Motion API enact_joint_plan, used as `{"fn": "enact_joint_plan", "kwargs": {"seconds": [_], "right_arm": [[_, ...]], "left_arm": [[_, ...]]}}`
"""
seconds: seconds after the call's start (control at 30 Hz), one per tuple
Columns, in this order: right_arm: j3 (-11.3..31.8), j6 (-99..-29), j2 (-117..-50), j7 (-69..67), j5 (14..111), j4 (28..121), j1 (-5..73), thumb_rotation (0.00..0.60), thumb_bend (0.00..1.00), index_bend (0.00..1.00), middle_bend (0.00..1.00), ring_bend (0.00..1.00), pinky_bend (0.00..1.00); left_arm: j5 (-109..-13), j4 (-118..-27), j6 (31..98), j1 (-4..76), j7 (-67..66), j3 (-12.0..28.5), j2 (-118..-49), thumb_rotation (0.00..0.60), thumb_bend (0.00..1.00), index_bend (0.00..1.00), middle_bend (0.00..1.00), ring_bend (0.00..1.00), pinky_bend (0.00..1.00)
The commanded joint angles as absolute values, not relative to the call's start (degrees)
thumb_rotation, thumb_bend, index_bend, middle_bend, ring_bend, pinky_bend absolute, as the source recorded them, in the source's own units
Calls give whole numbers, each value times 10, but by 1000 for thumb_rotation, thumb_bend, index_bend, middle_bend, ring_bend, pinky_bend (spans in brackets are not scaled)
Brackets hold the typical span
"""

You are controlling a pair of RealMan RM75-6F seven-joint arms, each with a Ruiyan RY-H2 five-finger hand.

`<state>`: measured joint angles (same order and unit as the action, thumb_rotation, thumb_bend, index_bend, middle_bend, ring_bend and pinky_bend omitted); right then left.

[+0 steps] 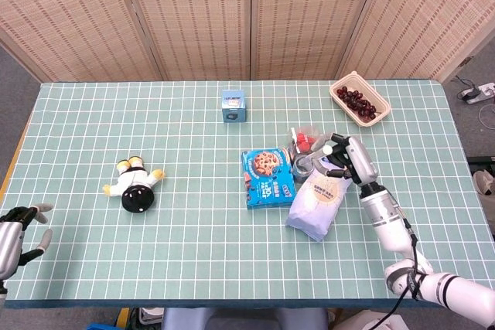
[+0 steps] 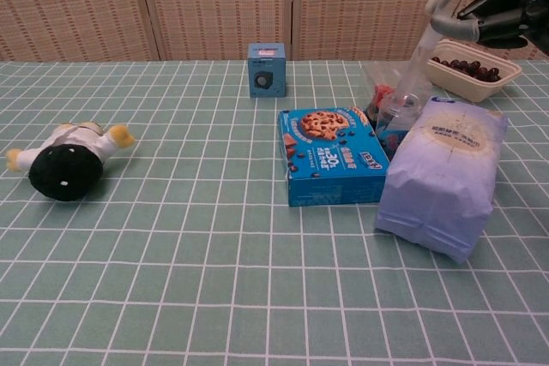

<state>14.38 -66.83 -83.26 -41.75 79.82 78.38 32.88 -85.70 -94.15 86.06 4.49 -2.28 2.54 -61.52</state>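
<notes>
My right hand (image 1: 345, 158) (image 2: 506, 13) hovers over the top of a lavender paper bag (image 1: 319, 200) (image 2: 442, 176). It holds a long clear tube. The tube slants down from the fingers toward a clear cup. A clear plastic bag of red sweets sits between the lavender bag and a blue cookie box (image 1: 267, 178) (image 2: 330, 156). My left hand (image 1: 18, 233) hovers at the table's near left corner with its fingers apart and nothing in it. The chest view does not show it.
A small blue cube box (image 1: 233, 106) (image 2: 267, 69) stands at the back middle. A beige tray of dark red fruit (image 1: 370, 110) (image 2: 446, 47) lies at the back right. A black-and-white plush toy (image 1: 135, 185) (image 2: 67, 159) lies on the left. Woven screens close off the back.
</notes>
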Motion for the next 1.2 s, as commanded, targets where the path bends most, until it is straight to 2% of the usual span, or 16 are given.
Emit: {"fn": "enact_joint_plan", "kwargs": {"seconds": [0.03, 0.87, 1.2], "right_arm": [[144, -660, -838, -421, 794, 778, 333, 600, 516, 667, 1000, 1000, 1000], [158, -582, -886, -349, 736, 739, 368, 600, 520, 667, 1000, 1000, 1000], [154, -566, -894, -345, 738, 726, 371, 600, 482, 654, 1000, 1000, 1000]], "left_arm": [[-857, -942, 860, 45, -22, 25, -615, 600, 398, 381, 464, 327, 492], [-859, -942, 865, 43, -12, 26, -610, 600, 398, 381, 464, 327, 492], [-857, -943, 863, 43, -14, 26, -610, 600, 398, 382, 465, 328, 492]]}}
